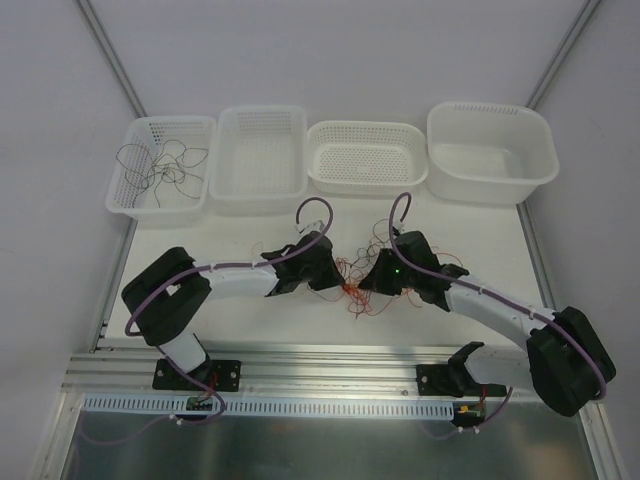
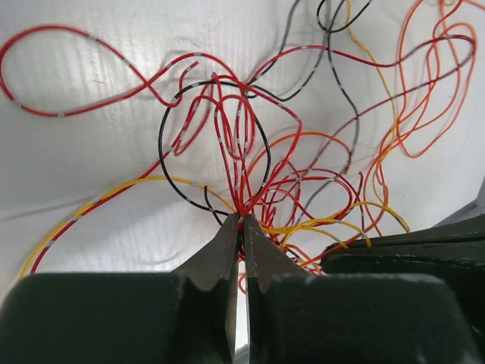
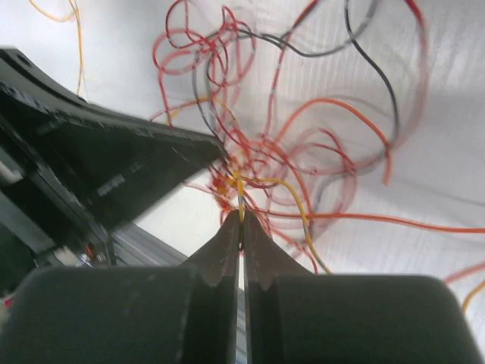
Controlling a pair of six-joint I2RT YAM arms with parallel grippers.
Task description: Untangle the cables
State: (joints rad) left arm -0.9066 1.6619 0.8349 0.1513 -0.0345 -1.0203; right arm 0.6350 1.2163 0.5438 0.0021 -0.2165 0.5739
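Observation:
A tangle of thin red, orange, yellow and dark cables [image 1: 358, 285] lies on the table between my two grippers. My left gripper [image 1: 338, 278] is shut on red strands at the knot; in the left wrist view [image 2: 241, 220] red, yellow and black cables [image 2: 227, 144] fan out from its tips. My right gripper [image 1: 368, 282] is shut on a yellow cable [image 3: 241, 199]; its view shows blurred red and dark loops [image 3: 303, 144] and the left gripper's black body [image 3: 98, 152] close by. A dark grey cable [image 1: 160, 165] lies loose in the far-left basket.
Four white baskets stand in a row at the back: the left one [image 1: 135, 200] with the dark cable, then [image 1: 262, 190], [image 1: 366, 180] and the large right one [image 1: 492, 185]. An aluminium rail [image 1: 320, 375] runs along the near edge.

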